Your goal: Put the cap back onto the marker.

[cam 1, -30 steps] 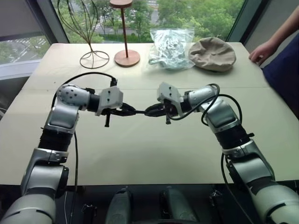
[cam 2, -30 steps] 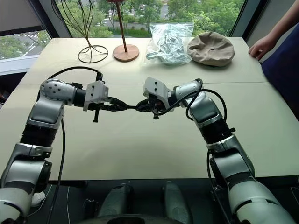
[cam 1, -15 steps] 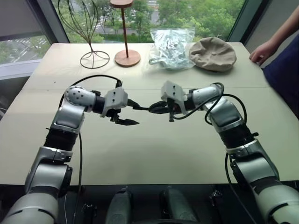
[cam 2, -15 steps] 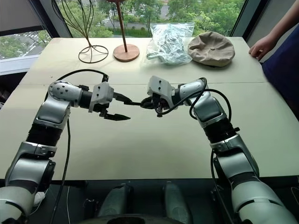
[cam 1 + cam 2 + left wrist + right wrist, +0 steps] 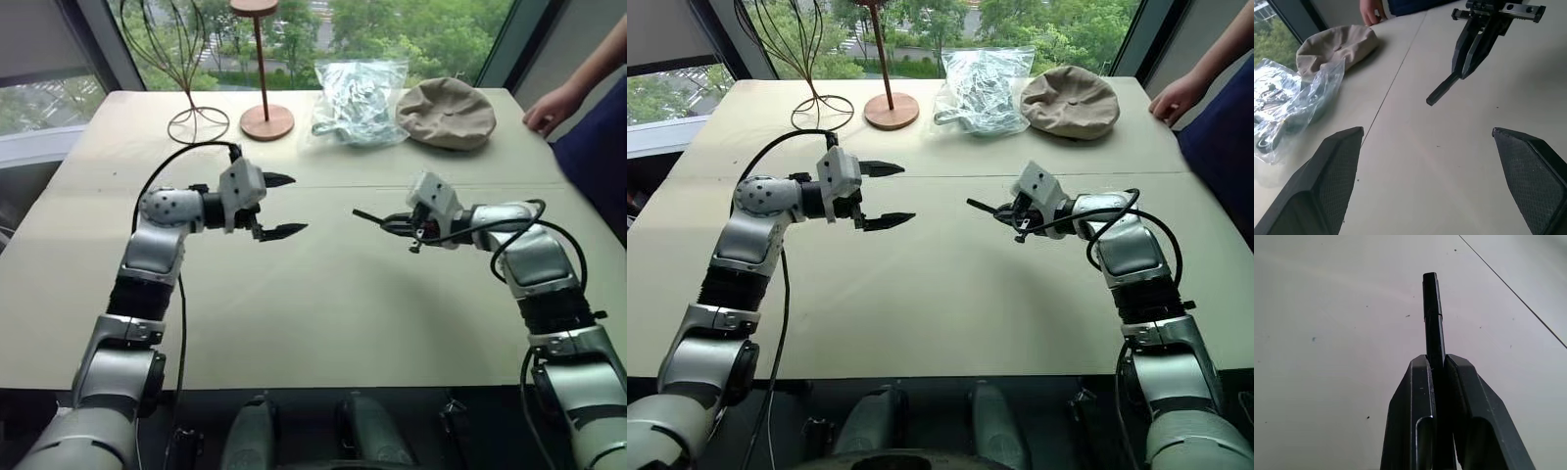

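My right gripper [image 5: 389, 223] is shut on the marker [image 5: 372, 217], a thin black stick that juts out past its fingertips toward the left, above the table. In the right wrist view the marker [image 5: 1433, 335] runs between the fingers, and a short black end piece, the cap [image 5: 1430, 291], sits on its far end with a seam below it. My left gripper [image 5: 298, 204] hovers to the left of the marker's tip, well apart from it, open with nothing between its fingers. The left wrist view shows the marker [image 5: 1442, 91] held by the right gripper [image 5: 1460, 74].
Along the table's far edge stand a wire stand [image 5: 196, 122], a wooden stand [image 5: 265, 119], a clear plastic bag [image 5: 359, 101] and a beige hat [image 5: 446, 113]. A person's hand [image 5: 549, 106] rests at the far right corner.
My left gripper has opened, let go of the marker's end and turned away. My right gripper has carried the marker off to the right and a little lower.
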